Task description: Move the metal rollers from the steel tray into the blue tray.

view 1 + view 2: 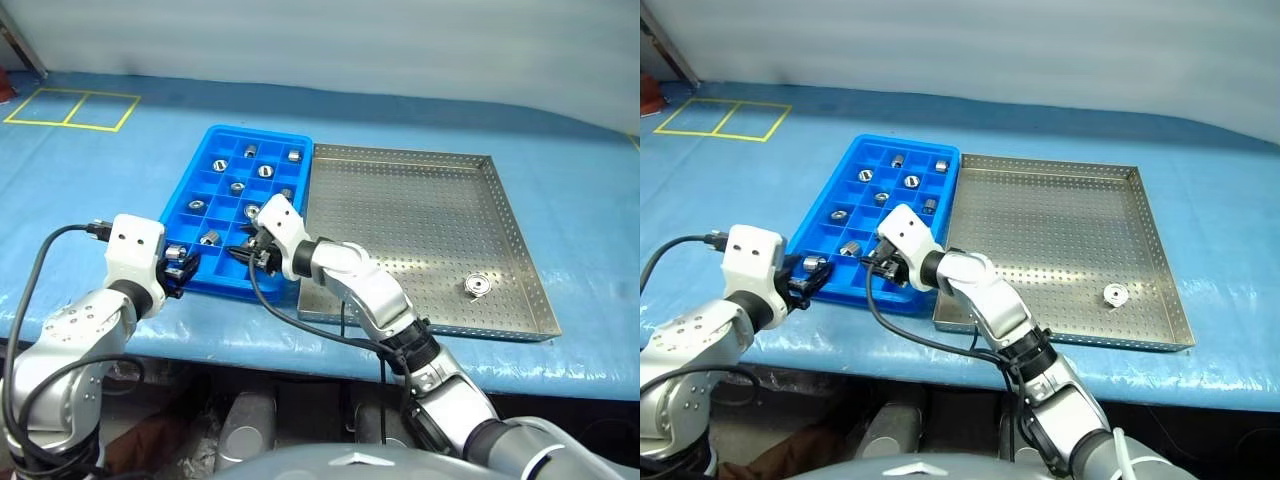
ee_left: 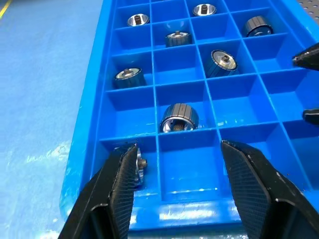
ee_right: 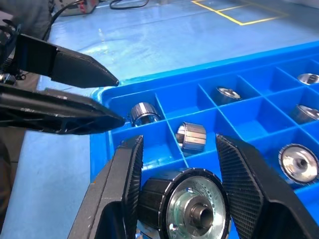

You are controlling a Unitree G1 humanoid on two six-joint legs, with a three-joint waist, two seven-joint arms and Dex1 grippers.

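Right tool [image 3: 172, 199] is pinching one metal roller [image 3: 185, 205] between its two black fingers [image 3: 124, 184], hovering over the near end of the blue tray [image 1: 190, 200]. Left tool [image 2: 177, 194] is standing spread and empty at the tray's near left corner, its fingers straddling a bare compartment, one finger just beside a roller [image 2: 137, 167] lying in the corner cell. Other metal rollers [image 1: 236, 187] are sitting one per compartment across the blue tray. One more roller [image 1: 476, 286] is lying alone on the steel tray [image 1: 420, 200], toward its near right part. Both trays are touching side by side on the blue-covered counter [image 1: 100, 170].
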